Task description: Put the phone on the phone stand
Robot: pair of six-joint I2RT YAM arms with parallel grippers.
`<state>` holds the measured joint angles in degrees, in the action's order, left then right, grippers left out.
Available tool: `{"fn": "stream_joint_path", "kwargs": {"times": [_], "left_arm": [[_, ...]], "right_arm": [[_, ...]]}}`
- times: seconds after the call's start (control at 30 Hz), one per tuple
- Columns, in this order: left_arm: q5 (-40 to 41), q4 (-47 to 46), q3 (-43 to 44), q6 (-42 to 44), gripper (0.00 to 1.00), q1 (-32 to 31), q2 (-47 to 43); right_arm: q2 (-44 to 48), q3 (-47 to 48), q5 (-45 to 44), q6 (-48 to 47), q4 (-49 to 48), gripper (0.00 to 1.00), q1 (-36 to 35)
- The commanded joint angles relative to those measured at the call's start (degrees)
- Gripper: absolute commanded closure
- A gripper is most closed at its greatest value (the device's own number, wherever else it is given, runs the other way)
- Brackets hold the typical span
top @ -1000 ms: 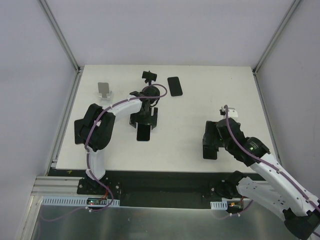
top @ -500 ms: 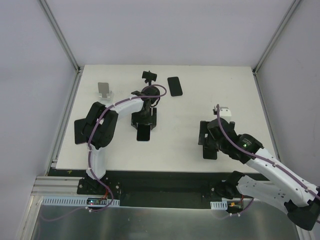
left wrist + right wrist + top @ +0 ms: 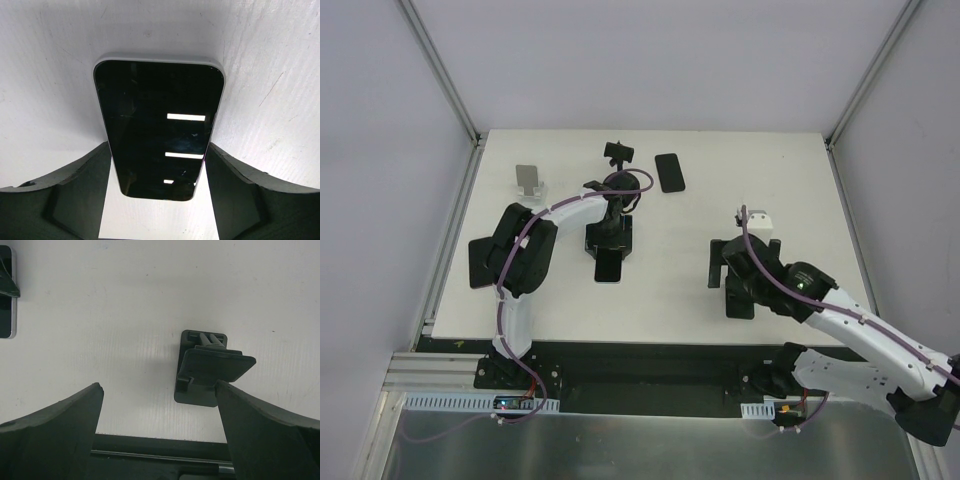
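Left wrist view: jaws flank the phone [image 3: 159, 130], flat on the table [image 3: 260, 75].

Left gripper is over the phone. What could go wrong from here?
1. The phone lies flat on the table between the fingers of the left gripper; gripping its thin edges, they might slip off.
2. In the top view the left arm overlaps the base of the phone stand; lifting could knock it over.
3. The open right gripper hangs beside the folding wedge stand and could bump it.
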<state>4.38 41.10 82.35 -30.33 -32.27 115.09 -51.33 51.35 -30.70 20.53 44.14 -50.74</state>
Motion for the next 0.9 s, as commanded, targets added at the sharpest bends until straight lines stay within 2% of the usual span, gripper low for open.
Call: {"fn": "stream_joint_path", "kwargs": {"times": [0.0, 0.07, 0.17, 0.27, 0.3, 0.37, 0.57, 0.63, 0.73, 0.77, 0.8, 0.87], "left_arm": [[-1.48, 1.88, 0.53, 1.06, 0.86, -0.34, -0.04], [-0.96, 1.88, 0.45, 1.06, 1.0, -0.33, -0.74], [-0.43, 1.7, 0.19, 0.88, 1.0, -0.42, -2.23], [-0.25, 1.09, -0.17, 1.23, 1.0, -0.34, -4.25], [-0.51, 0.65, -0.34, 1.23, 1.0, -0.42, -4.78], [-2.18, -0.84, -1.48, 1.41, 1.0, -0.42, -6.71], [-6.58, -4.45, -3.77, 2.55, 1.0, -0.42, -10.66], [-7.63, -5.41, -4.82, 2.9, 1.0, -0.42, -12.33], [-9.21, -7.52, -5.88, 3.34, 1.0, -0.33, -14.1], [-10.61, -8.57, -6.66, 3.52, 1.0, -0.34, -15.32], [-11.23, -9.45, -7.19, 4.13, 1.0, -0.42, -16.03], [-13.16, -10.95, -8.6, 4.48, 1.0, -0.42, -17.79]], "right_arm": [[-2.54, 3.66, -2.34, 1.08, -0.37, 0.04, -2.08], [-3.86, 4.1, -2.61, 1.44, -0.81, 0.04, -3.13], [-5.44, 4.02, -2.09, 1.18, -3.43, 0.04, -3.58], [-7.2, 3.67, 1.59, 1.26, -8.43, 0.04, -3.58], [-7.47, 3.14, 5.17, 1.09, -10.54, 0.04, -3.66], [-7.73, 2.44, 8.45, 1.26, -16.85, 0.04, -3.31], [-10.45, 3.05, 13.55, 3.19, -22.42, 0.01, -1.21], [-11.68, 2.09, 17.23, 4.15, -25.66, 0.05, 1.33], [-13.52, 0.07, 26.02, 6.09, -30.94, 0.16, 5.72], [-14.32, -1.07, 28.13, 7.49, -34.0, 0.26, 8.87], [-15.89, -1.25, 32.59, 8.11, -35.25, 0.3, 10.21], [-17.48, -0.91, 34.99, 8.12, -38.42, 0.32, 12.77]]}}
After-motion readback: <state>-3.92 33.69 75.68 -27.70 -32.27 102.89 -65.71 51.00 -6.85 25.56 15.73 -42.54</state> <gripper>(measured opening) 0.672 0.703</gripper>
